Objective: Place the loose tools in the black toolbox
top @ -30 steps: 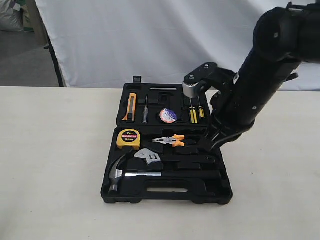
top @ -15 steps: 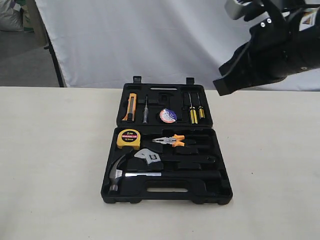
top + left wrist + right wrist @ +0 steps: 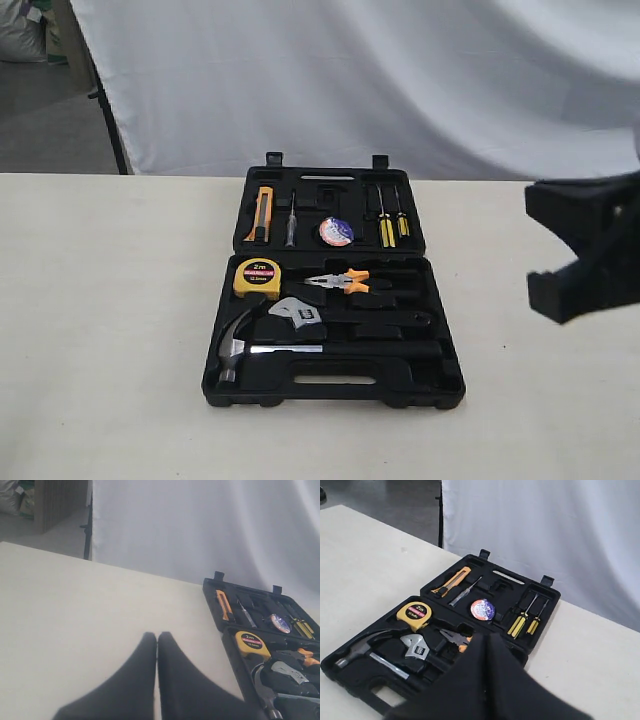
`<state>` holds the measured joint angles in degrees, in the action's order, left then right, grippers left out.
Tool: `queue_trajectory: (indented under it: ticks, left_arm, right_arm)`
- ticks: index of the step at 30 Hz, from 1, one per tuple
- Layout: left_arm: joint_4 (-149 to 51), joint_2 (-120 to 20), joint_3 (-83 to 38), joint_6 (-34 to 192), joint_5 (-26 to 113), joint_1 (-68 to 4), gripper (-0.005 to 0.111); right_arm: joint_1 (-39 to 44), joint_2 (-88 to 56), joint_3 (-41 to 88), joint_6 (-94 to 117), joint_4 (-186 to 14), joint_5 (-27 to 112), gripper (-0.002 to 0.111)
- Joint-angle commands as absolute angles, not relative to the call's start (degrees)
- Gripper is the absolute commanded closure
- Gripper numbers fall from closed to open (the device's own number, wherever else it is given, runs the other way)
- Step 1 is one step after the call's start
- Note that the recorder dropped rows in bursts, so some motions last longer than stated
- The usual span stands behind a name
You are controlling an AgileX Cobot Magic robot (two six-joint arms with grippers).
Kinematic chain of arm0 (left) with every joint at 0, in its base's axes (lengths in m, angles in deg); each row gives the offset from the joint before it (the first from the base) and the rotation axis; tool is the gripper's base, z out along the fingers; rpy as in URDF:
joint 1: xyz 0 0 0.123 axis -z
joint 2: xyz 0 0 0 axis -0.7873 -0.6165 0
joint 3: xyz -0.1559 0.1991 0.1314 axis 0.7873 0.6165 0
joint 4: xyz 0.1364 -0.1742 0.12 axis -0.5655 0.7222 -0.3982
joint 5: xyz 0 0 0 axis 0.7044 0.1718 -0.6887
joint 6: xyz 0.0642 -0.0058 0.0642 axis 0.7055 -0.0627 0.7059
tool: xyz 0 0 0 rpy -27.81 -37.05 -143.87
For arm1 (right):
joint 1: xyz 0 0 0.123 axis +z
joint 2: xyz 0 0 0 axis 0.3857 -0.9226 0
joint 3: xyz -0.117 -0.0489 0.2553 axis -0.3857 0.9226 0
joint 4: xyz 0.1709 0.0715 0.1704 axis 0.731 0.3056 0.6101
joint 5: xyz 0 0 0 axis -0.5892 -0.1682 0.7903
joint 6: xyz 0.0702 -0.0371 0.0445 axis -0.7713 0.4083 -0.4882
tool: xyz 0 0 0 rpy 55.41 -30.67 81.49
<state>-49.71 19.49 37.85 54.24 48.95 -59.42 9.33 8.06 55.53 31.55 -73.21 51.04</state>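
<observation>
The black toolbox point(image 3: 440, 392) lies open at the middle of the table. In its near half rest the claw hammer point(image 3: 245, 348) and the adjustable wrench point(image 3: 298, 313), each in a recess. The tape roll point(image 3: 336, 232) sits in the far half. My right gripper point(image 3: 487, 636) is shut on nothing and hangs to the right of the box, with hammer point(image 3: 367, 642), wrench point(image 3: 415, 646) and roll point(image 3: 483, 609) beyond it. Part of the right arm point(image 3: 590, 215) shows at the exterior view's right edge. My left gripper point(image 3: 157, 635) is shut and empty over bare table, left of the toolbox point(image 3: 231, 645).
Also in the box are a yellow tape measure point(image 3: 257, 277), orange-handled pliers point(image 3: 340, 282), an orange utility knife point(image 3: 262, 213) and yellow screwdrivers point(image 3: 385, 228). A white curtain point(image 3: 330, 80) hangs behind the table.
The right arm has risen from over the toolbox's right side and swung off to the right edge of the exterior view. The tools in the box have not moved.
</observation>
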Motion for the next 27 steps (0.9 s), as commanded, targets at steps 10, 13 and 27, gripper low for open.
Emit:
queue_trajectory:
  ticks: [10, 13, 27]
  left_arm:
    - [-49.97, 19.67, 37.70, 53.96, 48.54, -60.87, 0.106]
    - [-49.97, 19.67, 37.70, 53.96, 48.54, -60.87, 0.106]
    - [-49.97, 19.67, 37.70, 53.96, 48.54, -60.87, 0.106]
  right_arm:
    - [9.41, 35.03, 88.06, 20.54, -71.80, 34.12, 0.109]
    - [9.41, 38.16, 88.39, 20.21, -71.80, 34.87, 0.109]
    - [9.41, 47.56, 88.39, 18.96, -71.80, 37.34, 0.109]
